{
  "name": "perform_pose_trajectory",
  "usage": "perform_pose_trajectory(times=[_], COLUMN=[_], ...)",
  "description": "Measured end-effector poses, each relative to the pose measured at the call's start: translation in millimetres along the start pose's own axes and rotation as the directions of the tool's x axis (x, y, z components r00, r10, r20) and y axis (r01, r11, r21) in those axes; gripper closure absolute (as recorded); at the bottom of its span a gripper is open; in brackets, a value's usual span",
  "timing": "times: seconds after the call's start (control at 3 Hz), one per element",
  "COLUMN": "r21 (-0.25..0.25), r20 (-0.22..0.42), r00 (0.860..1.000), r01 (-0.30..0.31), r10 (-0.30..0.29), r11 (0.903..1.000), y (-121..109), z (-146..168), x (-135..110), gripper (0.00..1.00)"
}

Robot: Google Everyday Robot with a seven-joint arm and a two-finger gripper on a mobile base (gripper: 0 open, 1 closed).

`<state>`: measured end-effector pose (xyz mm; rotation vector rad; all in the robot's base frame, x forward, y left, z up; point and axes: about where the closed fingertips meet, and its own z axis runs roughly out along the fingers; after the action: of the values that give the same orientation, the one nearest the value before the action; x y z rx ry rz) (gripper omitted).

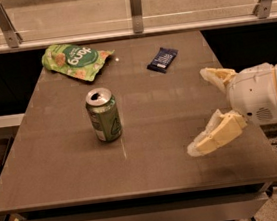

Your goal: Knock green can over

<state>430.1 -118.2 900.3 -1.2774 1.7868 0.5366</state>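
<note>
Tabletop scene, read from left to right. At the far left of the table [55, 168] lies a flat green snack bag [74, 60], well apart from the work and not part of it. Nearer the viewer and left of centre, the green can [104, 115] stands upright on its base, silver top and pull-tab opening facing up; bare surface surrounds it on every side, so nothing would block its fall in any direction. A small dark packet [162, 59] lies flat toward the far edge, right of centre, clear of any line between can and arm. At the right edge, the gripper [199, 112] hangs low over the table on its white wrist, fingers spread wide apart and holding nothing, the opening turned left toward the can. It is well apart from the can, with no contact. The low, sideways pose appears suited to a lateral push against the can's side rather than a grasp; the knock-over is not yet done.
</note>
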Motion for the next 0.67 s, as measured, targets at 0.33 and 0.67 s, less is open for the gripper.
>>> perform_pose_trajectory(times=[0.33,0.67], r21=[0.006,-0.001], r20=[0.063,0.134], r00=[0.997,0.99], r01=[-0.032,-0.052], r10=[0.032,0.052], r11=[0.9995,0.9986], y=[6.8,13.5], z=[20.8,40.3], x=[3.9,2.2], gripper=[0.0,0.0])
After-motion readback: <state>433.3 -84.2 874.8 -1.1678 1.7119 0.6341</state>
